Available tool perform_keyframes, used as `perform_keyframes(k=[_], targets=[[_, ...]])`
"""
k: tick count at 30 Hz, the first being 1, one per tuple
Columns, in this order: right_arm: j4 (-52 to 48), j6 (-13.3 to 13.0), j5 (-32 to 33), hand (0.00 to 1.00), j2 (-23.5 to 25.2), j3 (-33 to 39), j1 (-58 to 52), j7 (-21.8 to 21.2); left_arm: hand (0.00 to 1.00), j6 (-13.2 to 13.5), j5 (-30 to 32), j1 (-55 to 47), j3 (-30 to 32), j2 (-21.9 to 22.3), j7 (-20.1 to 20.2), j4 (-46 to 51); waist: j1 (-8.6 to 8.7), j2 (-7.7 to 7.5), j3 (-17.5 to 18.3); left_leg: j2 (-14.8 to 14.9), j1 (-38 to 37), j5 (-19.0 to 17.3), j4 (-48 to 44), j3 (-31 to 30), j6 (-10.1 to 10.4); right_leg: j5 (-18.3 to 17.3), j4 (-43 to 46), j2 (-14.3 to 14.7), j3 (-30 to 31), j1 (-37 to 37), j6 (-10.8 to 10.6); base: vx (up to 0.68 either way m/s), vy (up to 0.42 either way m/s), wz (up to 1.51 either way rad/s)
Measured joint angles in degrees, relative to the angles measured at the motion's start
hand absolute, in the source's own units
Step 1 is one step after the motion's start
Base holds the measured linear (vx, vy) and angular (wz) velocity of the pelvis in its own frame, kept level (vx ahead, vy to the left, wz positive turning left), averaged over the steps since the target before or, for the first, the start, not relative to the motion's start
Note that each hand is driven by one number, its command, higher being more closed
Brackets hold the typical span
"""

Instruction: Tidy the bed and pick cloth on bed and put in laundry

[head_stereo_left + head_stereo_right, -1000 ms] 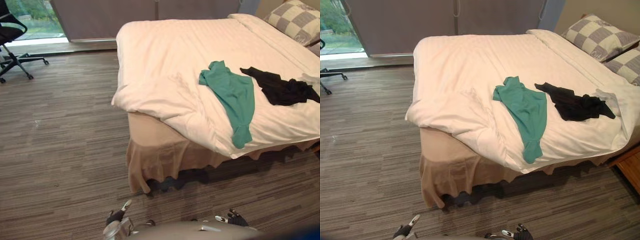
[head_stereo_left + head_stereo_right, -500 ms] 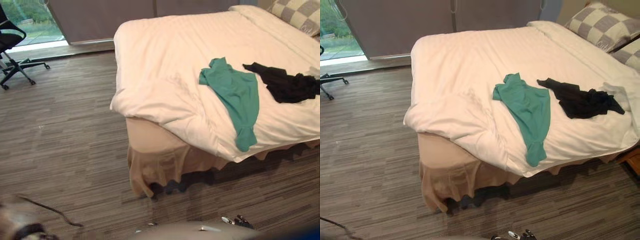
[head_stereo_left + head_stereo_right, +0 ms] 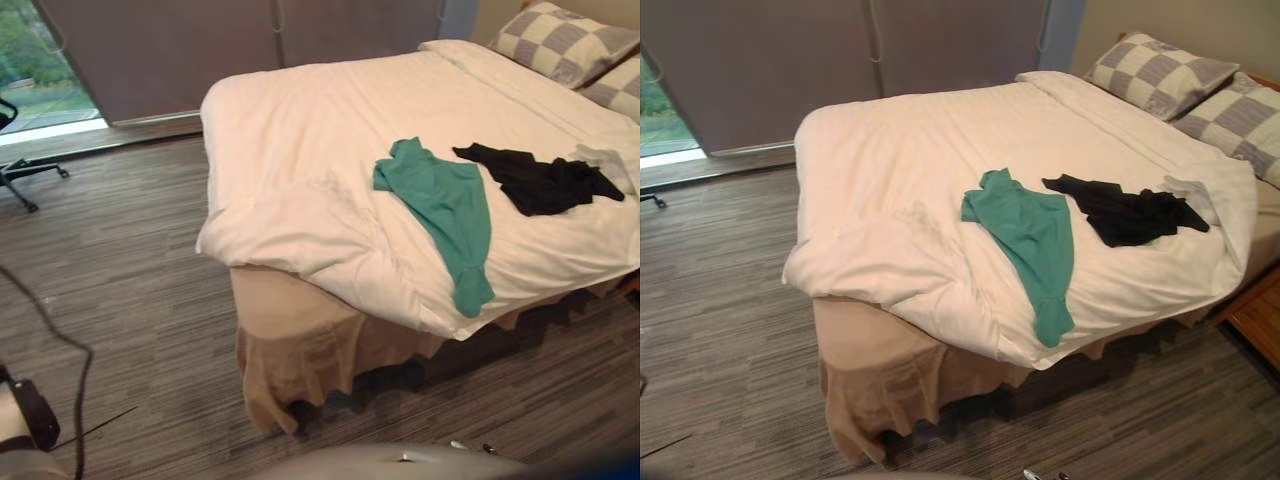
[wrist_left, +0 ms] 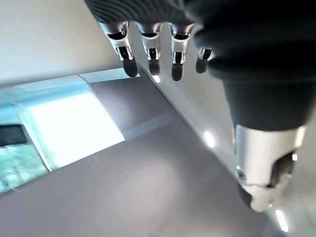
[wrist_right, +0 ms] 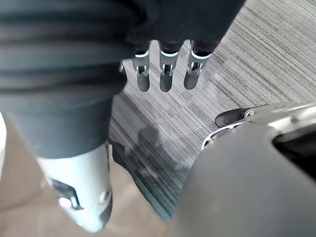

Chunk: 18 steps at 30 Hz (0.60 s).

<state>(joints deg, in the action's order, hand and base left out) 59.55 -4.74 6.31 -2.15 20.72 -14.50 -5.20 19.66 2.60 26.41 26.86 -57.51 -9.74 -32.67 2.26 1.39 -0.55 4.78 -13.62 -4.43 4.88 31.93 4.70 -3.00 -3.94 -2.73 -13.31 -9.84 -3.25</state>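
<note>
Nothing lies between the robot's side of the bed (image 3: 300,110) and the clothes. The green cloth (image 3: 445,205) is spread on the white duvet (image 3: 890,170) near the front edge, and its narrow end drapes over that edge. The black cloth (image 3: 535,180) is bunched just beside it, toward the pillows and apart from it. A pale fold (image 3: 1188,187) touches the black cloth's far end; I cannot tell whether it is clothing or bedding. Two checked pillows (image 3: 1150,70) lie at the head of the bed. The duvet is rumpled at the near corner, above a tan bed skirt (image 3: 880,380).

The left eye view takes in a chair base (image 3: 25,175) by the window (image 3: 40,60). The right eye view takes in a wooden piece of furniture (image 3: 1260,315) beside the bed.

The left hand (image 4: 150,49) has straight fingers and holds nothing; a bright pane shows beyond it. The right hand (image 5: 166,74) is also relaxed and empty, above the floor.

The striped grey floor (image 3: 110,260) runs around the bed, and grey panels (image 3: 790,60) close off the far wall.
</note>
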Motion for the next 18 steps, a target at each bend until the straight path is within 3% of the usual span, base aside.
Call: perform_keyframes(k=[4, 11, 15, 18], targets=[[-0.08, 0.21, -0.66, 0.0, -0.41, 0.84, -2.87, -1.11, 0.0, -1.18, 7.82, 2.81, -8.5, 3.79, 1.19, -0.02, 0.39, 0.12, -0.08, 0.3, -0.46, -0.09, -0.72, 2.29, 0.14, -0.04, 0.94, 0.02, 1.92, 0.73, 0.2, -0.01, -0.01, -0.3], [-1.73, 0.97, -0.92, 0.0, -0.69, 0.16, -6.99, -2.14, 0.0, -8.14, 27.97, 3.39, -18.99, 10.22, 2.17, 0.17, 3.32, 0.33, -0.48, 0.37, 0.94, -0.62, -1.07, 5.31, 0.43, -0.07, 3.02, 0.06, 5.75, 4.49, 0.28, -0.04, 0.013, -0.26], [-3.34, 1.5, -0.86, 0.0, -0.73, -2.44, -7.1, -3.27, 0.0, -11.08, 30.25, 4.57, -20.81, 11.33, 1.6, 0.4, 3.2, 0.36, -3.08, 1.01, 3.58, -1.37, -1.98, 5.61, 0.13, -0.04, 4.94, 0.49, 6.87, 8.35, 0.31, -0.05, -0.009, -0.11], [-4.53, 1.24, -0.15, 0.0, -0.66, -3.56, -4.93, -3.69, 0.0, -14.65, 30.63, 7.29, -23.15, 12.06, -1.76, 0.43, 3.03, -0.59, -6.37, 1.55, 8.85, -1.3, -4.22, 6.01, -0.25, 0.76, 6.63, 0.44, 7.79, 13.85, 1.06, -0.11, -0.04, -0.05]])
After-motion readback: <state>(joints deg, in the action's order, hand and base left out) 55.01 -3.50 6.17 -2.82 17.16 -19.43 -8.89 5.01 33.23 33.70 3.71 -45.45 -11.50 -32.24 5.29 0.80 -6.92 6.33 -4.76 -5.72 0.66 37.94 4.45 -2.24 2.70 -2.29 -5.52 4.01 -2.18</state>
